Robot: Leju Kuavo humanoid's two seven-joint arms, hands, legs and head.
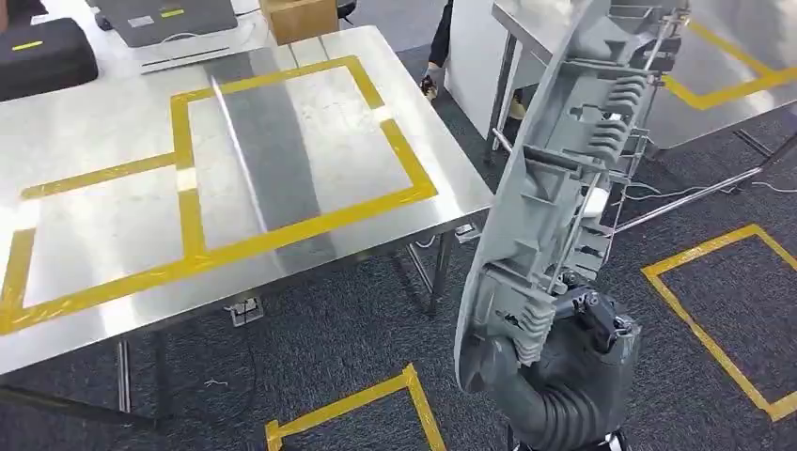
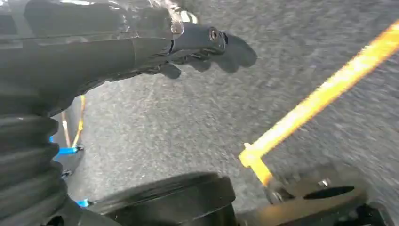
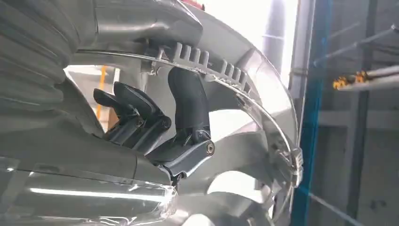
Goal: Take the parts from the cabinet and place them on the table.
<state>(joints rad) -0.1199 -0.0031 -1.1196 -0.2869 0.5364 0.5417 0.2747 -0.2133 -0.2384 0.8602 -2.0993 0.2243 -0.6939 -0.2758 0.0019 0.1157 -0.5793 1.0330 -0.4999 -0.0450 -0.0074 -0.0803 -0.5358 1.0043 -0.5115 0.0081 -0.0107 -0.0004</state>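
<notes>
**Right hand grips grey part upright beside table**

Right hand [image 1: 573, 329] has its fingers [image 3: 188, 101] curled onto the long grey ribbed part [image 1: 564, 178], holding it upright over carpet just right of the steel table [image 1: 122, 216]. Left hand [image 2: 197, 44] hangs with fingers loosely apart, holding nothing

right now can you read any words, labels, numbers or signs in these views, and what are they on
No text can be read.
Dark case: a yellow label, too small to read.
Grey device: a white label and a yellow one, both too small to read.
Grey part held in the right hand: no lettering to be seen.
Table: only yellow tape lines, no writing.
</notes>
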